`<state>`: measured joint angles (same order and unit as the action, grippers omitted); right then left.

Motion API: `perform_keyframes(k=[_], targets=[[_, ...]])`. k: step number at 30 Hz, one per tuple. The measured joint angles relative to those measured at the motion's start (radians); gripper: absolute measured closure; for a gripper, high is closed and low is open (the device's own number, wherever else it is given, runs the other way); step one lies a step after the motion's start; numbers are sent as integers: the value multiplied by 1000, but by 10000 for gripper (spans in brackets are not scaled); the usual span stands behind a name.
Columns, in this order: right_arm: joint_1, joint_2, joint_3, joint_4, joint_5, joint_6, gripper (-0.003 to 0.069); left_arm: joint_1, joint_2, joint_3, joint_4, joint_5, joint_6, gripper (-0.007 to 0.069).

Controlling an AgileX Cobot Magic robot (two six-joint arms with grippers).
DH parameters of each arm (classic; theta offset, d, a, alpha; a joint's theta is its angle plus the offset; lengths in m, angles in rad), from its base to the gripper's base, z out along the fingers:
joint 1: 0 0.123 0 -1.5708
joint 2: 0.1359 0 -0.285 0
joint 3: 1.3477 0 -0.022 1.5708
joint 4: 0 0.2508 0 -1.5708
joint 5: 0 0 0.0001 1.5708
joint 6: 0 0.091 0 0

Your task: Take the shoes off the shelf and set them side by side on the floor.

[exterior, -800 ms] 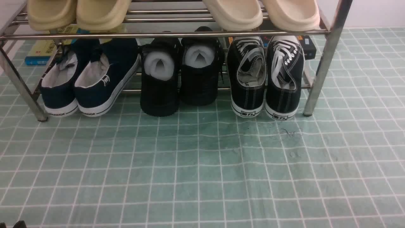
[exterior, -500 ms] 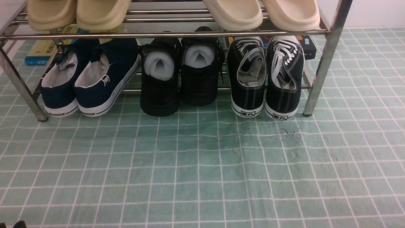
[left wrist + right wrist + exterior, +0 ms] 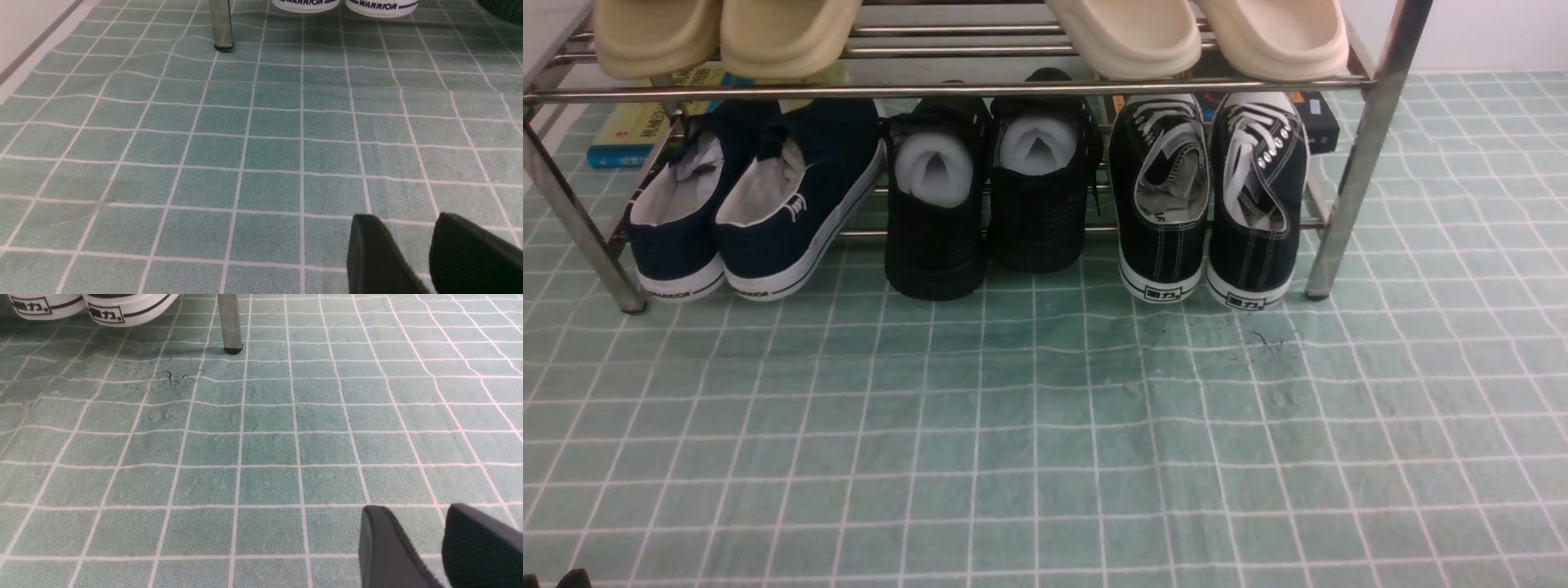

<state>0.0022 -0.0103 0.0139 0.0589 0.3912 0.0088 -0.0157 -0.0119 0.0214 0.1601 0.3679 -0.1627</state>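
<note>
The two black canvas shoes stand side by side at the right end of the shelf's [image 3: 947,89] lower tier, heels toward me: one shoe [image 3: 1161,204] and its mate [image 3: 1258,204]. Their white-edged heels [image 3: 104,310] show at the far edge of the right wrist view, beside a shelf leg [image 3: 229,322]. My right gripper [image 3: 412,508] hovers open over the floor [image 3: 1045,425], well short of them. My left gripper [image 3: 402,218] is also open over bare floor, holding nothing. Only the left gripper's tips show in the front view.
Navy slip-ons [image 3: 752,204] and all-black paper-stuffed shoes [image 3: 988,188] fill the rest of the lower tier. Cream slippers [image 3: 1127,33] sit on the top tier. Books [image 3: 637,131] lie behind the rack. Another shelf leg [image 3: 220,24] stands ahead of the left gripper.
</note>
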Motion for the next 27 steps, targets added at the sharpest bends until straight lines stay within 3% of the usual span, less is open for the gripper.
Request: perform_keyframes(k=[5, 8, 11, 14, 22, 27], targets=[[0, 0, 0, -2, 0, 0, 420, 0, 0, 0, 0, 0, 0, 382], [0, 0, 1, 70, -20, 56, 420, 0, 0, 0, 0, 0, 0, 382], [0, 0, 8, 360, -38, 255, 420, 0, 0, 0, 0, 0, 0, 382], [0, 0, 10, 545, -35, 360, 420, 0, 0, 0, 0, 0, 0, 382], [0, 0, 10, 641, -84, 374, 423, 0, 0, 0, 0, 0, 0, 382], [0, 5, -100, 611, -153, 211, 512, 0, 0, 0, 0, 0, 0, 382]])
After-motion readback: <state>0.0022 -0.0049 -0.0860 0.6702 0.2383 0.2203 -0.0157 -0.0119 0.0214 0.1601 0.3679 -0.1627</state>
